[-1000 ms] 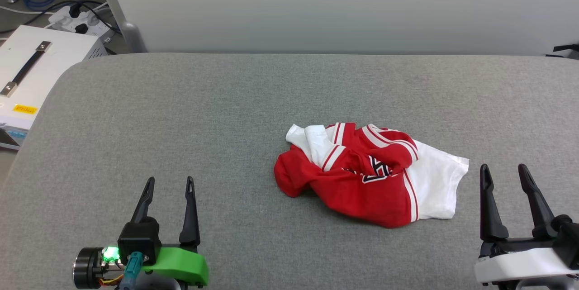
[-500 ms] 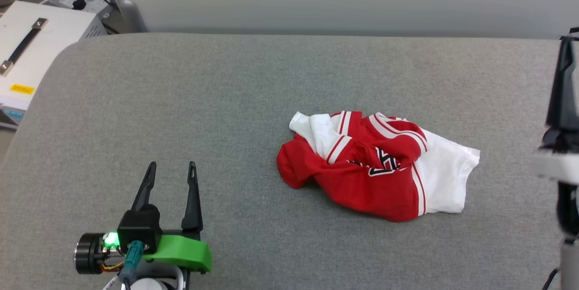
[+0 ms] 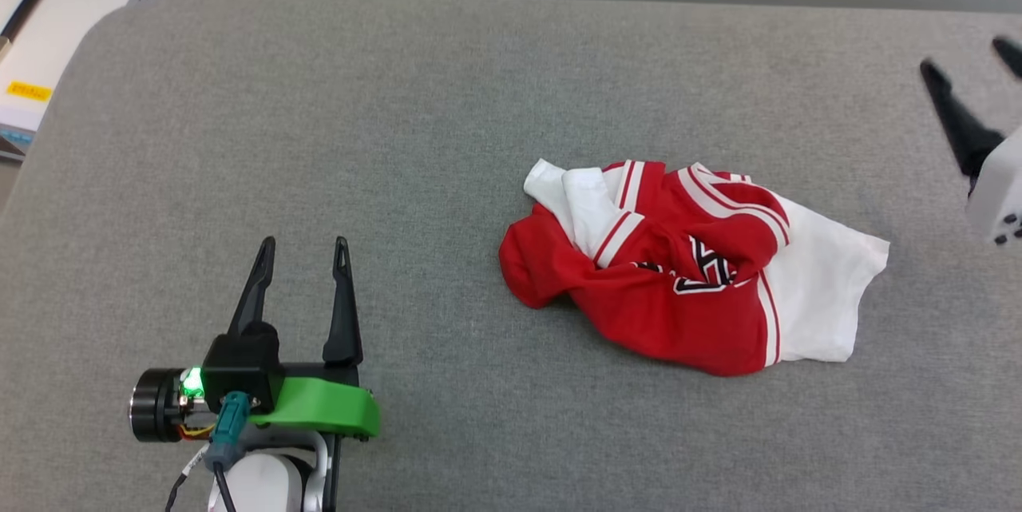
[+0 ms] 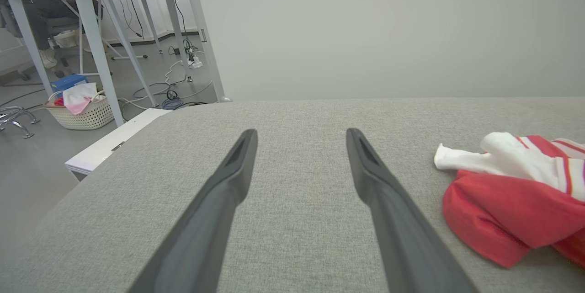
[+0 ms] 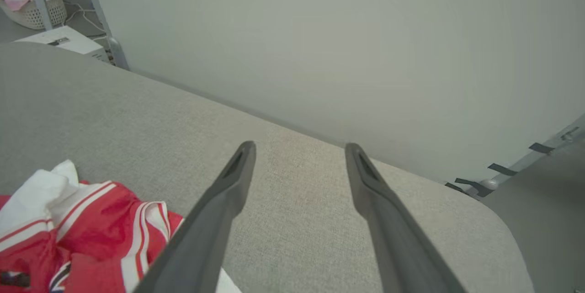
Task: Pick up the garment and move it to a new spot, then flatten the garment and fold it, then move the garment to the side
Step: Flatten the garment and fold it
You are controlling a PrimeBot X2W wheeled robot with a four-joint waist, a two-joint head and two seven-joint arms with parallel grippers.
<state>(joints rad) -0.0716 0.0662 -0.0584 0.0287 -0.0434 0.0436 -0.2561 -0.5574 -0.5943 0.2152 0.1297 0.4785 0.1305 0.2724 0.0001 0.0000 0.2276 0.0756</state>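
Observation:
The garment (image 3: 687, 264), a red jersey with white sleeves and striped trim, lies crumpled right of centre on the grey padded table (image 3: 447, 113); part of its black lettering shows. It lies at the right edge of the left wrist view (image 4: 512, 192) and at the lower left of the right wrist view (image 5: 68, 224). My left gripper (image 3: 302, 242) rests open over the table's near left, well left of the garment, nothing between its fingers (image 4: 228, 192). My right gripper (image 3: 968, 55) is raised at the far right edge, open and empty, beyond the garment's white sleeve.
A white box (image 3: 48, 9) with a black handle stands off the table's far left corner. A pale wall runs behind the table. In the left wrist view, table legs, cables and a laundry basket (image 4: 84, 108) stand on the floor to the left.
The head camera has tilted down, so the scene sits higher in the picture. My right gripper has moved from the near right to the far right edge. The garment and left gripper have stayed put.

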